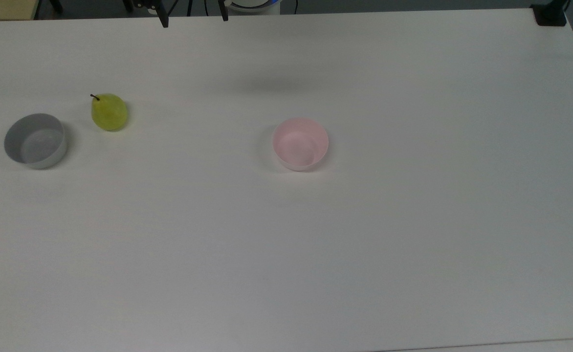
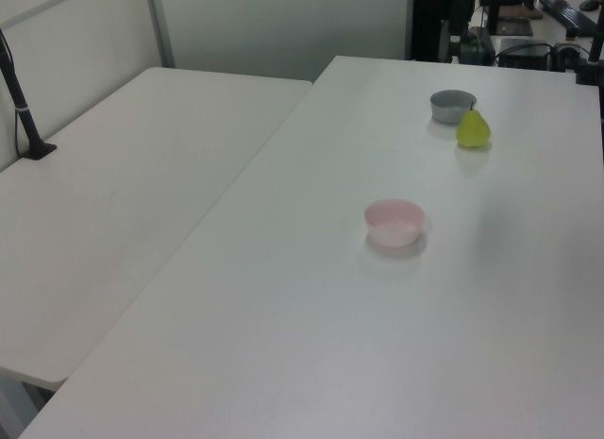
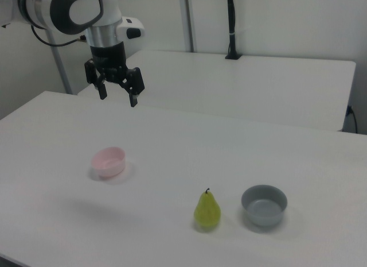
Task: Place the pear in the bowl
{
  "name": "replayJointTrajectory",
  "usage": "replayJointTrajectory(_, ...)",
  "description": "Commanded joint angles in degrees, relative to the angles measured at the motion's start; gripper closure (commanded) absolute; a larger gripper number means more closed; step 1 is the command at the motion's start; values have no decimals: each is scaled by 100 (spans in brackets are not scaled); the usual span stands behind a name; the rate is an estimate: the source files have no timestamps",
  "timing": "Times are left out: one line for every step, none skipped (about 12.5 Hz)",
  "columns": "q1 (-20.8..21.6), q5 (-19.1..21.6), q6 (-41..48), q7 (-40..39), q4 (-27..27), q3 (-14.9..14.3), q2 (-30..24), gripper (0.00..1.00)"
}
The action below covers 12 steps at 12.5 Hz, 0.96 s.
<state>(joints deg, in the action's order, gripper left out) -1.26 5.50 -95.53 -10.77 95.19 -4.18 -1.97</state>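
The yellow-green pear point(image 1: 109, 112) stands upright on the white table point(image 1: 316, 244), stem up, in the top view's left part. It shows again in the left view point(image 2: 473, 129) and the right view point(image 3: 207, 211). The pale pink bowl point(image 1: 300, 143) sits empty near the table's middle, well apart from the pear point(image 2: 394, 222) point(image 3: 109, 162). My gripper point(image 3: 118, 100) hangs open high above the table, on my side of the pink bowl, holding nothing. In the top view its two dark fingertips point(image 1: 164, 22) poke in at the upper edge.
An empty grey bowl point(image 1: 35, 141) stands right beside the pear point(image 2: 452, 105) point(image 3: 264, 204). A second white table point(image 2: 123, 194) adjoins mine. A black post point(image 3: 231, 26) and a clamp point(image 1: 550, 14) stand at the table edges.
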Motion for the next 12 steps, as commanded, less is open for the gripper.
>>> replayJointTrajectory(38, -5, -132, 67, 87, 23, -40, 0)
replayJointTrajectory(38, -6, -124, 67, 87, 23, -40, 0)
replayJointTrajectory(38, -6, -133, 75, 87, 23, -40, 0)
replayJointTrajectory(38, -6, -133, 75, 87, 23, -40, 0)
replayJointTrajectory(38, -6, -133, 75, 87, 23, -40, 0)
replayJointTrajectory(38, -6, -133, 75, 87, 23, -40, 0)
replayJointTrajectory(38, -6, -124, 75, 87, 23, -40, 0)
replayJointTrajectory(38, -6, -124, 67, 79, 23, -40, 0)
replayJointTrajectory(38, -6, -124, 58, 87, 14, -49, 0)
replayJointTrajectory(29, -14, -98, 6, 87, -29, -66, 0)
replayJointTrajectory(3, -67, -80, -126, 87, -39, -84, 0)
replayJointTrajectory(-32, -119, -54, -405, 87, -39, -93, 0)
